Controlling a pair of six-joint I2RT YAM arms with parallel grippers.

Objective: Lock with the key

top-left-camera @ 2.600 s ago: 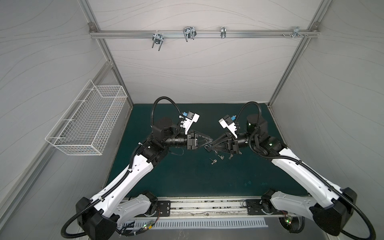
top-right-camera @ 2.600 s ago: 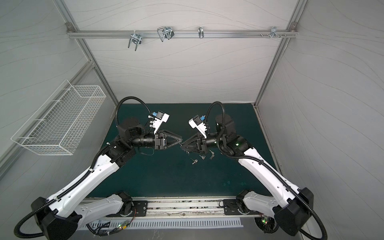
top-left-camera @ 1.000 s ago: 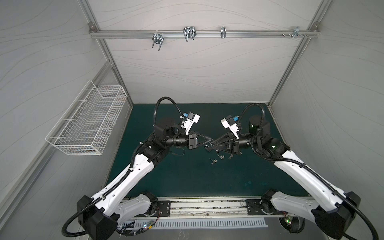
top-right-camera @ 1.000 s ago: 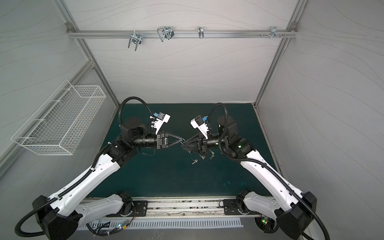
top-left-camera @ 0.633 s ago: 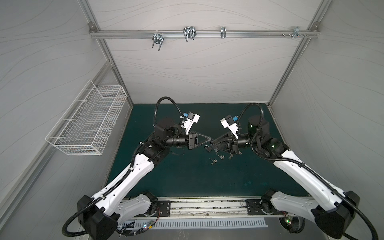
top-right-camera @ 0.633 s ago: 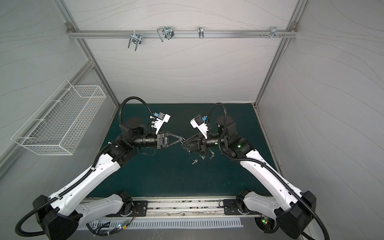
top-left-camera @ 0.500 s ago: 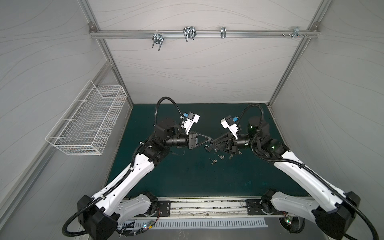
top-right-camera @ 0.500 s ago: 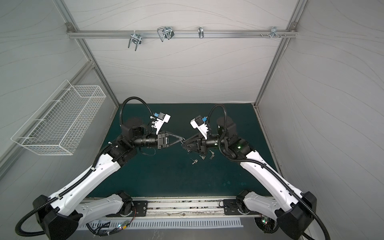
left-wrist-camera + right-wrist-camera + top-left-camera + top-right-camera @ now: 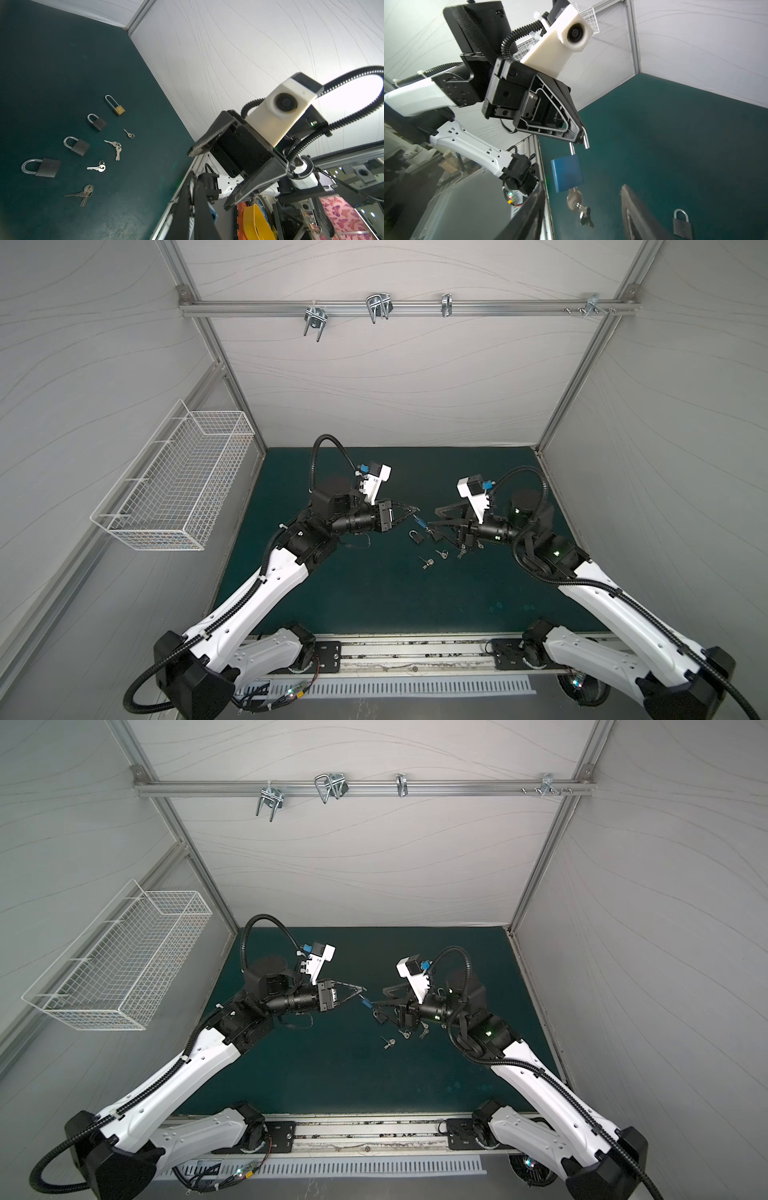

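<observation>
Blue padlock (image 9: 566, 174) hangs mid-air over the mat (image 9: 695, 124); we pinch its shackle in the left gripper (image 9: 579, 138) so the inserted key (image 9: 573, 199) faces our right gripper (image 9: 434, 518), jaws spread, empty.

Both top views look down from high above the counter's (image 9: 374, 605) front edge toward the back wall, far enough off to take in both arms. The left wrist camera (image 9: 376, 477) looks across at the right end effector (image 9: 207, 178) and the counter's right back corner. The right wrist camera (image 9: 471, 489) faces the opposite way, close on the left end effector (image 9: 580, 139) and the blue padlock (image 9: 566, 174) it grips. Each wrist view shows the other arm's camera.
</observation>
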